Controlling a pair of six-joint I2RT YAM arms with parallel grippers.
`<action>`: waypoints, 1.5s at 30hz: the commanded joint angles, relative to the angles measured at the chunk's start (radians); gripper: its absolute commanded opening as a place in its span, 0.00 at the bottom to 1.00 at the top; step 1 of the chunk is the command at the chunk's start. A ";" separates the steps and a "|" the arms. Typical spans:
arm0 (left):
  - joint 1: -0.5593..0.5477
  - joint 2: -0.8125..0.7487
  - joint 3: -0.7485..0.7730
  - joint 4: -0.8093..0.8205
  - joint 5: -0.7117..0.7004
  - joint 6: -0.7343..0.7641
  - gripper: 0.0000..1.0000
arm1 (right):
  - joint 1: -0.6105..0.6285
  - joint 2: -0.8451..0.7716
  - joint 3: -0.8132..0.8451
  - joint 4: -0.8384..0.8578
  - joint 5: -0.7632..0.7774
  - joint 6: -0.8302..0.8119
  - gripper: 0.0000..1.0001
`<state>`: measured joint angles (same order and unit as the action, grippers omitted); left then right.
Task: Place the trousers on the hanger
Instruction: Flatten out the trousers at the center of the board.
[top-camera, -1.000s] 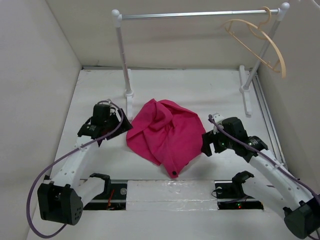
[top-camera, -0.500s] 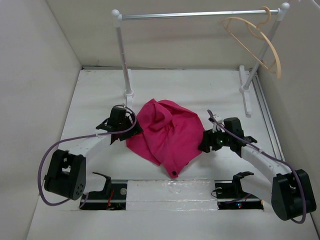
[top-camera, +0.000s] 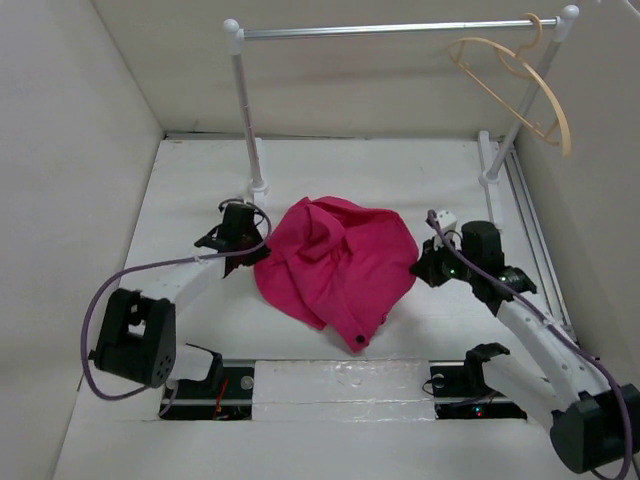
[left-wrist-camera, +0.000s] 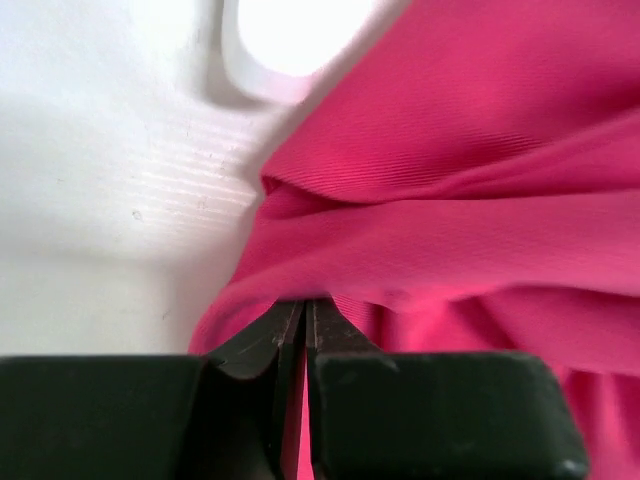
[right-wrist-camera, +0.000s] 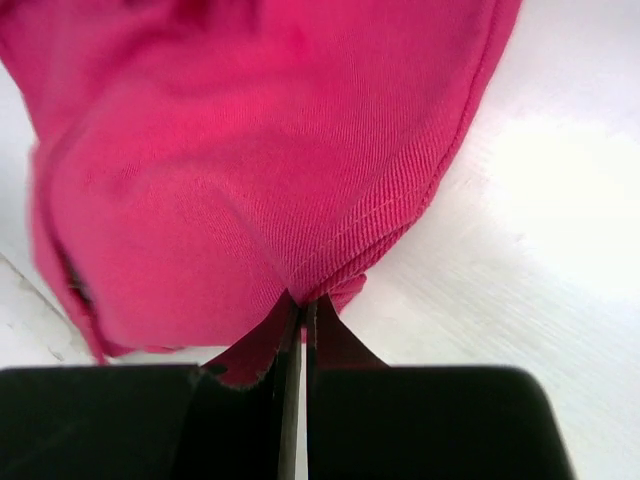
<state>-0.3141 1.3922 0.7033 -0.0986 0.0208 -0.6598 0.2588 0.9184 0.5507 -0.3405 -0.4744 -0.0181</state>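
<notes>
Gripping from both sides, you have the crumpled bright pink twill trousers (top-camera: 335, 270) pinched at two points. They lie in a loose heap at the middle of the white table (top-camera: 380, 180), between the two arms. The left gripper (left-wrist-camera: 305, 315) is clamped on a fold at the heap's left edge. Its black jaws meet with only a thin layer of cloth between them. The right gripper (right-wrist-camera: 300, 305) is likewise closed, on a stitched edge at the heap's right side, which looks like a hem or waistband, though you cannot be sure which.

Expect the fabric to behave as soft, light and limp. It will sag, drape and unfold under its own weight once lifted, and it holds no shape for you. A stitched edge is the better place to hold, since the doubled cloth is thicker and less likely to slide out of narrow jaws. The single fold on the left looks more likely to slip.

The thin tan wooden hanger (top-camera: 562, 122) hangs by its hook at the right end of the white-and-silver rail frame (top-camera: 400, 28), well apart from the trousers. To get the cloth over its lower crossbar, you will probably need to spread the trousers out into a long strip first.
</notes>
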 joint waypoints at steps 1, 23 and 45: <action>0.000 -0.192 0.137 -0.114 -0.099 0.008 0.00 | 0.028 -0.125 0.240 -0.188 0.141 -0.069 0.00; -0.057 -0.336 0.064 -0.118 0.224 0.039 0.78 | 0.112 0.007 1.013 -0.718 0.413 -0.240 0.00; -0.149 0.018 0.121 0.035 0.037 -0.055 0.00 | 0.094 -0.009 0.886 -0.609 0.335 -0.198 0.00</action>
<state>-0.4637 1.5215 0.7147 0.0460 0.1795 -0.7269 0.3595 0.9123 1.3785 -1.0168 -0.1406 -0.2314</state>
